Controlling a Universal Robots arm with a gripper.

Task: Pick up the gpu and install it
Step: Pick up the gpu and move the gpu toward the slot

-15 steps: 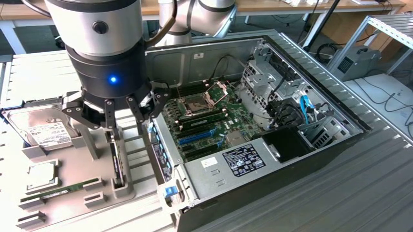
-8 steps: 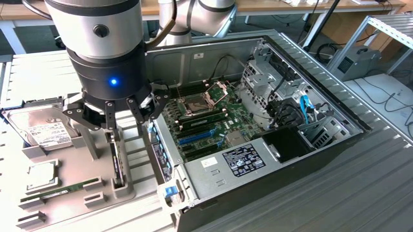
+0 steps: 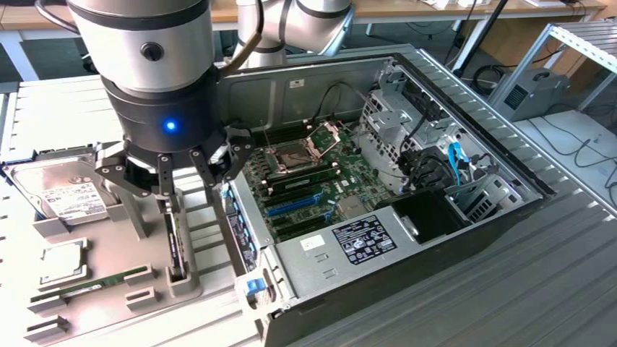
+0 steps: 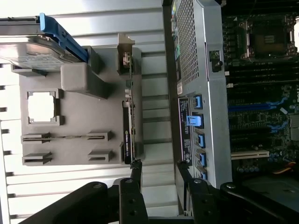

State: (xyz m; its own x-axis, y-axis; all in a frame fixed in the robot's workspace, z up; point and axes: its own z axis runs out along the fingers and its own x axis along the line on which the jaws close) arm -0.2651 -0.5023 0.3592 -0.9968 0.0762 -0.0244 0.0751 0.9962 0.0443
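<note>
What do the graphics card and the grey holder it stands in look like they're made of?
Graphics card: thin, matte black, likely circuit board; its pale bracket end looks like bare metal. Holder: uniform matte grey with blocky moulded slots, likely plastic, perhaps printed.

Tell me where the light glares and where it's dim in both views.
Exterior view: a bright highlight on the silver arm, a blue lamp glowing below it; the computer case is shaded inside. Wrist view: the pale table washes out near the hard drive; the motherboard sits dim.

Thin black gpu, upright on edge, slotted in grey holder
</note>
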